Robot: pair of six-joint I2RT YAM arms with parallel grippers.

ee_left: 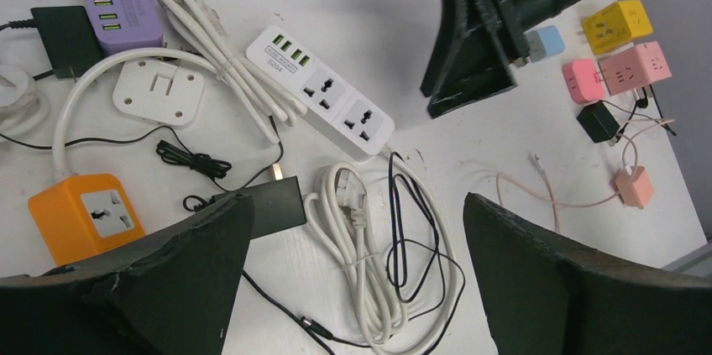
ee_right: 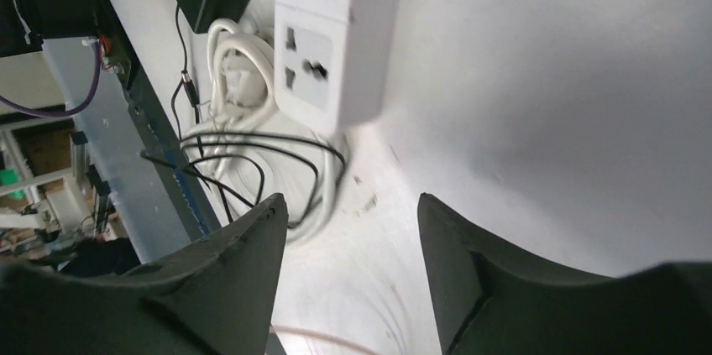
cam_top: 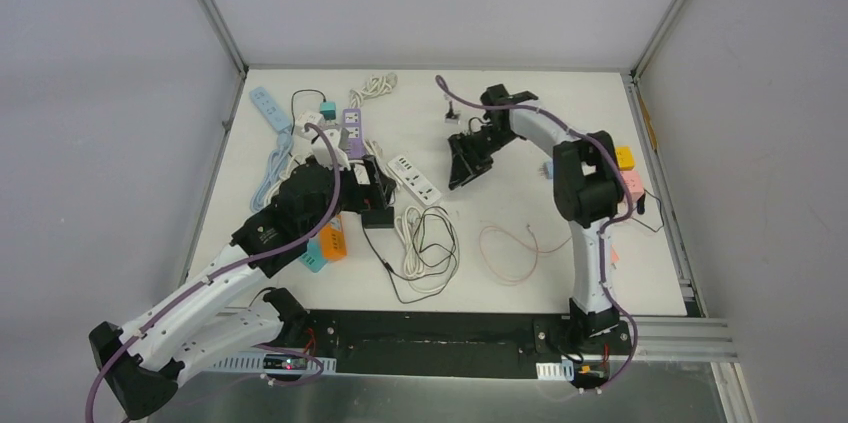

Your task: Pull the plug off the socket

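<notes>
Smooth, glossy plastic on the white power strip (ee_left: 323, 99) and orange socket cube (ee_left: 84, 216) — the surface (ee_left: 378, 2) matt white, the fingers (ee_left: 571, 288) of the left tool (ee_left: 357, 204) rough matt black.

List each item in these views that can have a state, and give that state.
left gripper: jaws open, empty.
right gripper: jaws open, empty.
white power strip: both visible sockets empty.
orange cube socket: visible socket empty.
white cord: coiled on the table.
black adapter: lying loose, unplugged.

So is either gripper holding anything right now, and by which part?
Nothing is held. The left gripper and right gripper are both open and empty.
</notes>
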